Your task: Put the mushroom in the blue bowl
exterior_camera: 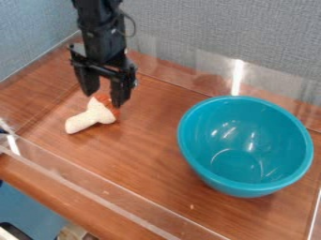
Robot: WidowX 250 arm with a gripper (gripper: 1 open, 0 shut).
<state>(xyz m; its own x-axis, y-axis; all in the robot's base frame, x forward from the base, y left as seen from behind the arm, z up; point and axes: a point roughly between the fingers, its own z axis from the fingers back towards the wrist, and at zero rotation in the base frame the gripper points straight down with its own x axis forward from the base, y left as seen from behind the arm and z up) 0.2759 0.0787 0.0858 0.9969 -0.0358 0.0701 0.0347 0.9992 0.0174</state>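
The mushroom (89,118) lies on its side on the wooden table, cream stem toward the left and orange-red cap toward the right. My gripper (107,96) hangs just above its cap end, pointing straight down, fingers open and holding nothing. The blue bowl (245,146) stands to the right on the table, deep, glossy and with nothing inside it. A wide gap of table separates the mushroom from the bowl.
A low clear plastic wall (88,184) runs along the table's front edge, and another clear panel (238,75) stands at the back. A blue-grey fabric wall is behind the table.
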